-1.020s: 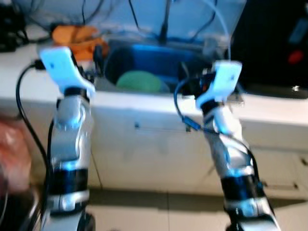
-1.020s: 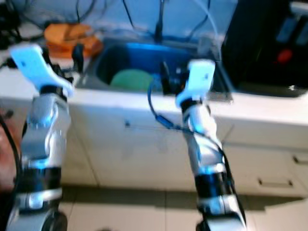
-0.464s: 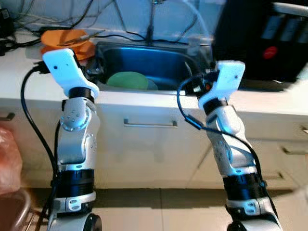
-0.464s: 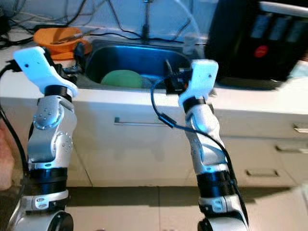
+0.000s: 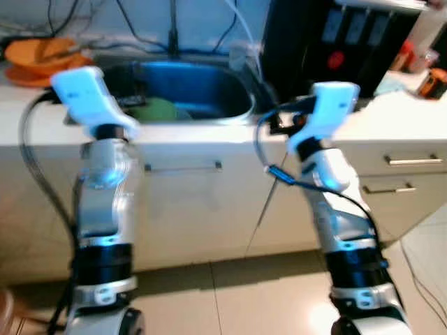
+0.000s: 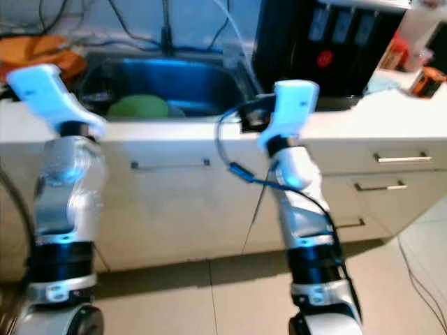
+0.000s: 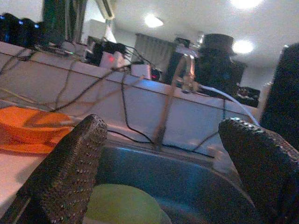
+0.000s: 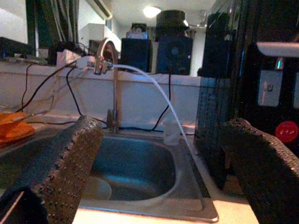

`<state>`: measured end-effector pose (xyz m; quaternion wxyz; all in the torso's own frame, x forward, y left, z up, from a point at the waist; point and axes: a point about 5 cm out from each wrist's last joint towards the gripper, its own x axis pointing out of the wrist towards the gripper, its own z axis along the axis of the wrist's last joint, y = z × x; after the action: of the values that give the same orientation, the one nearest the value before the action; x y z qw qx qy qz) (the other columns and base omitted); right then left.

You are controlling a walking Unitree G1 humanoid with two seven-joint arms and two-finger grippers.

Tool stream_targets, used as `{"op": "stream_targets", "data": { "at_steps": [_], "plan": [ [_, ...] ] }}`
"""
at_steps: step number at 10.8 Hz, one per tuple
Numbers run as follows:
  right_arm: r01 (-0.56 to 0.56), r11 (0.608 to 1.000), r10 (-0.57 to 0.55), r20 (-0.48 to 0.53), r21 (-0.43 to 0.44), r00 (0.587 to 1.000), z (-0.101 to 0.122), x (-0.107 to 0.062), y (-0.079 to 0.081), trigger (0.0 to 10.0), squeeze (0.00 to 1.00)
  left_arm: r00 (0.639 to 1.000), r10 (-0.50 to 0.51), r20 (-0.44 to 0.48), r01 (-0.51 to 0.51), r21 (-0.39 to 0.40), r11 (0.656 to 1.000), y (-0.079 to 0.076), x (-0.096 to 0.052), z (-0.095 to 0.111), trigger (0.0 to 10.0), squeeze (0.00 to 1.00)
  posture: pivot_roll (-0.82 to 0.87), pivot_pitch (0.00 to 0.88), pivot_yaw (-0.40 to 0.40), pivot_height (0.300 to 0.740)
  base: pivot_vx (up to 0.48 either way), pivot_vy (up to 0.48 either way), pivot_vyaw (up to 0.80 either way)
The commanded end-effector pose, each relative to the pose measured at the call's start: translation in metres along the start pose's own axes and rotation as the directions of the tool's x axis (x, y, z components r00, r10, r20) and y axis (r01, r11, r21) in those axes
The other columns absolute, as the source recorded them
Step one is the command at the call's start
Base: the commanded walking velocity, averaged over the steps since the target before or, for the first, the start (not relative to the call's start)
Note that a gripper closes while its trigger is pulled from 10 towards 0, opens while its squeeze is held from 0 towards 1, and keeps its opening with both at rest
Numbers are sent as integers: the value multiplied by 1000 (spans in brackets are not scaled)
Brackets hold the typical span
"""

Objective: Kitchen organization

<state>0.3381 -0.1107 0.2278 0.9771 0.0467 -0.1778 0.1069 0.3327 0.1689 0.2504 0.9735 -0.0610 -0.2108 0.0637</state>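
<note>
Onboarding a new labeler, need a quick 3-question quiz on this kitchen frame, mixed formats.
1. True or false: both the left hand and the right hand have their fingers spread open with nothing between them.
2. Multiple choice: what lies inside the sink? A) a green plate B) a red mug C) a black pan
3. Fill in: the orange bowl sits on the counter on the sink's ____ side, robot's own view.

Key: 1 true. 2 A, the green plate. 3 left.
</note>
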Motion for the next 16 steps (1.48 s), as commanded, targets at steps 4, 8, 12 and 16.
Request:
{"op": "stream_targets", "data": {
  "at_steps": [4, 8, 12, 16],
  "plan": [
    [-12, 1000, 12, 4, -1, 1000, 3, 4, 2, 10000, 0, 1000, 5, 17, -5, -4, 1000, -2, -1, 3, 10000, 0, -28, 8, -89, 740, 0, 0, 119],
    [-25, 1000, 25, 13, 0, 1000, 5, 3, 7, 10000, 0, 1000, -14, 4, 14, 4, 1000, -1, -4, 0, 10000, 0, -20, 14, -89, 740, 0, 0, 314],
    [-15, 1000, 15, 17, 7, 1000, 6, 3, 6, 10000, 0, 999, -28, 36, 28, 6, 1000, -2, 1, 10, 10000, 0, -23, 13, -81, 740, 260, 0, 0],
    [-30, 999, 31, 32, -19, 999, 8, 4, 6, 10000, 0, 999, -30, 43, 29, 15, 999, -2, 3, 12, 10000, 0, -20, 6, -79, 740, 404, 258, 0]
  ]
}}
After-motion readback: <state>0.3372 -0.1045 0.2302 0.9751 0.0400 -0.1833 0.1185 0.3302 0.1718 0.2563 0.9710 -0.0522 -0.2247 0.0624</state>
